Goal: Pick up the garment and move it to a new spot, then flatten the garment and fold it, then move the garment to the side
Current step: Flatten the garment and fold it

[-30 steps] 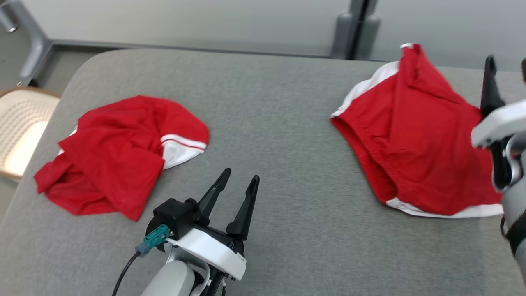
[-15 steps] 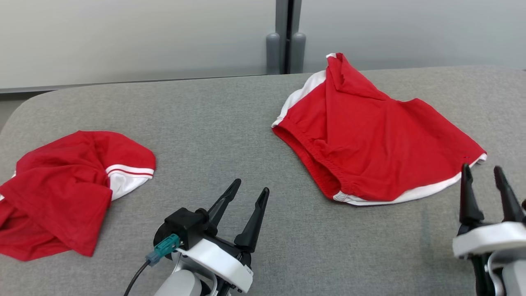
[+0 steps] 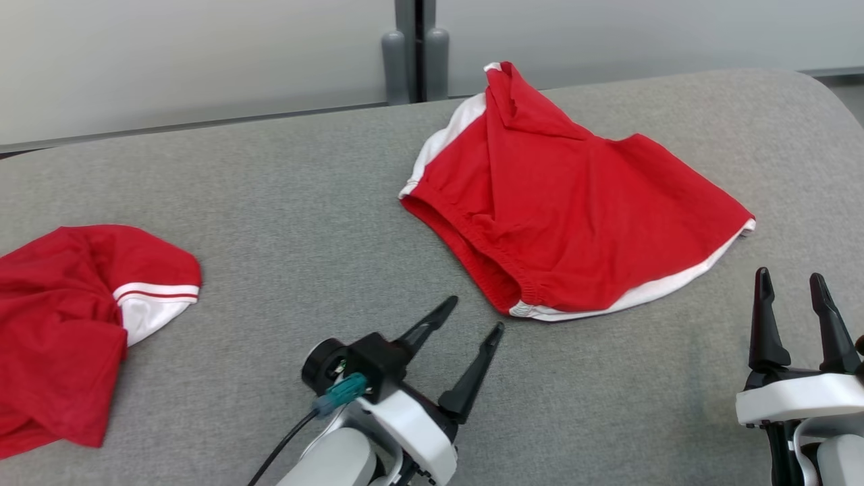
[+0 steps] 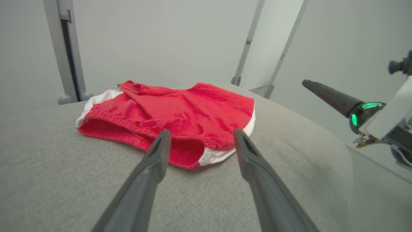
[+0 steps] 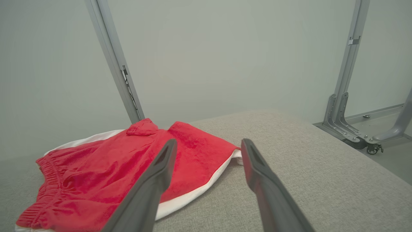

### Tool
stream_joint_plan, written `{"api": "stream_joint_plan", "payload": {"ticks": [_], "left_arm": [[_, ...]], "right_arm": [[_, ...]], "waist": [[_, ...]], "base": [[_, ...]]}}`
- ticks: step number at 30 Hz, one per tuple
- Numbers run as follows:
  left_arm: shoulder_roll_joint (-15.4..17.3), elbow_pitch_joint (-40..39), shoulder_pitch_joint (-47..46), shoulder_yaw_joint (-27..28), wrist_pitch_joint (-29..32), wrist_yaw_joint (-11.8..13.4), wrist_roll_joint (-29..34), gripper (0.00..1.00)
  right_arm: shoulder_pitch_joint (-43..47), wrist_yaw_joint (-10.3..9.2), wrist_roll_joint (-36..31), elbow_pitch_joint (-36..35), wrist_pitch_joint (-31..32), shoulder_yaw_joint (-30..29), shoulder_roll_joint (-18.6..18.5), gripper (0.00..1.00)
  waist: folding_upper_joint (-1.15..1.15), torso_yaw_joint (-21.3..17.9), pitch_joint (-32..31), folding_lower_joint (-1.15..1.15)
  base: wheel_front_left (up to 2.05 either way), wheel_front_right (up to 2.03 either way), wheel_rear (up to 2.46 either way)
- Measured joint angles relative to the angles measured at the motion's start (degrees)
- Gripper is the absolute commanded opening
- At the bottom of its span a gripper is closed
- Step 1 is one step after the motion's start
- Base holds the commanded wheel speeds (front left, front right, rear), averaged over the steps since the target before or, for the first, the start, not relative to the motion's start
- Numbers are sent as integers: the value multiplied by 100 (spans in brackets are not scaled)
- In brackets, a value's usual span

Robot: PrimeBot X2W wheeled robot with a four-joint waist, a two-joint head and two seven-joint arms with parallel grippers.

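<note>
Red jersey T-shirt point(image 3: 61, 337) lies crumpled toward the tabletop's point(image 3: 304, 223) left edge, nothing folded yet. The left gripper point(image 3: 476, 314) and right gripper point(image 3: 790, 274) gape empty.

We count 1 shirt point(image 3: 61, 337) | 1 pair of shorts point(image 3: 574, 202) | 2 hands: left hand point(image 3: 476, 312), right hand point(image 3: 790, 274) | 1 bench point(image 3: 304, 202)

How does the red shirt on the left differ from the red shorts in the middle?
The red shirt lies bunched up at the left; the red shorts lie spread fairly flat farther back. The shirt shows a white sleeve with red stripes; the shorts show a gathered waistband and white edge trim. Both are red with white parts.
</note>
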Motion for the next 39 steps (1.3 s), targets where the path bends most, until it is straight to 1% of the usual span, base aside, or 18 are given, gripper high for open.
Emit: {"api": "stream_joint_plan", "payload": {"ticks": [1,2,6,8,13,20,21,22,26,31,34,39], "left_arm": [[-3,92,-105,-164,0,0,-15,100],[-1,345,-342,-528,0,0,-81,100],[-3,1018,-861,-1149,1,0,-247,100],[-1,1296,-1115,-1345,0,0,-378,100],[-2,1842,-1584,-1610,1,-1,-628,100],[-1,2072,-1818,-1697,0,-1,-867,100],[-1,2082,-1818,-1720,0,-1,-927,80],[-1,2079,-1819,-1731,0,-1,-973,0],[-7,1992,-1848,-1675,0,-1,-1092,0],[-5,1844,-1770,-1403,0,-1,-1101,0],[-1,1750,-1656,-1256,0,-1,-1088,0],[-1,1502,-1396,-783,0,-1,-876,0]], "right_arm": [[-14,0,-25,-4,0,5,18,100],[-39,0,-34,0,0,-4,60,100],[-104,0,-74,10,0,-54,127,100],[-134,0,-81,8,0,-53,160,100],[-204,0,-97,9,0,-73,203,100],[-244,0,-113,12,0,-103,275,100],[-246,0,-114,14,0,-103,286,100],[-246,0,-115,18,0,-111,294,100],[-246,0,-133,59,0,-183,312,100],[-248,2,-153,341,0,-91,280,100],[-259,1,-204,485,0,-181,220,100],[-354,1,-276,800,23,-205,200,100]], "waist": [[0,-44,27,0],[0,-137,88,0],[0,-319,234,0],[0,-410,313,0],[0,-629,499,0],[0,-839,668,0],[0,-854,677,0],[0,-863,681,0],[0,-832,658,0],[0,-670,566,0],[0,-580,507,0],[0,-299,340,0]], "base": [[0,0,0],[0,0,0],[0,0,0],[0,0,0],[0,0,0],[0,0,0],[0,0,0],[0,0,0],[0,0,0],[0,0,0],[0,0,0],[0,0,0]]}}
